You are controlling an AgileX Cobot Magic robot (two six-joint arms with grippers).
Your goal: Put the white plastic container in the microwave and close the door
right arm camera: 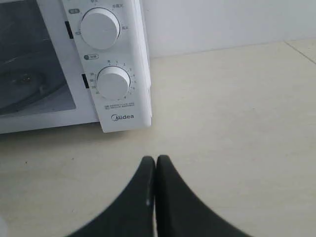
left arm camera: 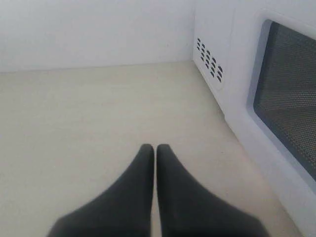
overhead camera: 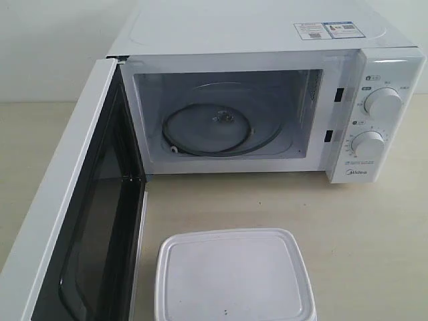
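The white plastic container (overhead camera: 235, 277) sits lidded on the table in front of the microwave (overhead camera: 267, 40), near the bottom edge of the exterior view. The door (overhead camera: 73, 221) stands swung wide open on the left, and the glass turntable (overhead camera: 221, 127) shows inside the cavity. Neither arm appears in the exterior view. My left gripper (left arm camera: 155, 148) is shut with nothing in it, above bare table beside the door's outer face (left arm camera: 286, 98). My right gripper (right arm camera: 155, 160) is shut and empty too, hovering over the table in front of the microwave's knob panel (right arm camera: 111, 74).
Two round knobs (overhead camera: 382, 103) sit on the microwave's right panel. A vent grille (left arm camera: 210, 61) marks the microwave's side wall. A pale wall backs the beige tabletop (overhead camera: 374, 227).
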